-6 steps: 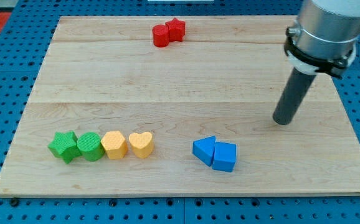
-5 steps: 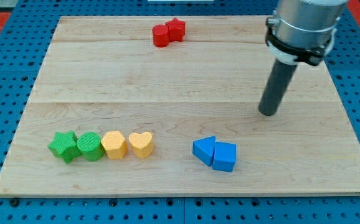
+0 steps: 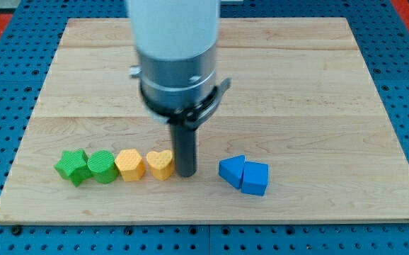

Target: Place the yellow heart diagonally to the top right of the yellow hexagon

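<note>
The yellow heart [image 3: 160,164] sits near the view's bottom left of the wooden board [image 3: 296,92], touching the yellow hexagon [image 3: 129,165] on its left. My tip [image 3: 185,173] is on the board right beside the heart's right side, very close to or touching it. The arm's body hides the top middle of the board, where the red blocks were.
A green cylinder [image 3: 102,167] and a green star [image 3: 72,167] continue the row to the left of the hexagon. Two blue blocks [image 3: 244,175] sit together to the right of my tip.
My tip has swept from the board's right side down and to the left, ending beside the yellow heart. The blocks have not moved. The red blocks are now hidden by the arm.
</note>
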Robot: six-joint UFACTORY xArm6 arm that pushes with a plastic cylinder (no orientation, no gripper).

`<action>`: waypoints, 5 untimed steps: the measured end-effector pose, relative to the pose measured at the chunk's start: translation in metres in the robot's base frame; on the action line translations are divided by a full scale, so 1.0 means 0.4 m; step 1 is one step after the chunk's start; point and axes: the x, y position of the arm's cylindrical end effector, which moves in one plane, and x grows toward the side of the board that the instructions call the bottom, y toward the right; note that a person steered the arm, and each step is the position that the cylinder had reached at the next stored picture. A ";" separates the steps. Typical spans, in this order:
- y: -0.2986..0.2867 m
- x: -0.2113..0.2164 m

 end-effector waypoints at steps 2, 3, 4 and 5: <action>-0.094 -0.007; -0.096 -0.082; -0.087 -0.049; -0.040 -0.085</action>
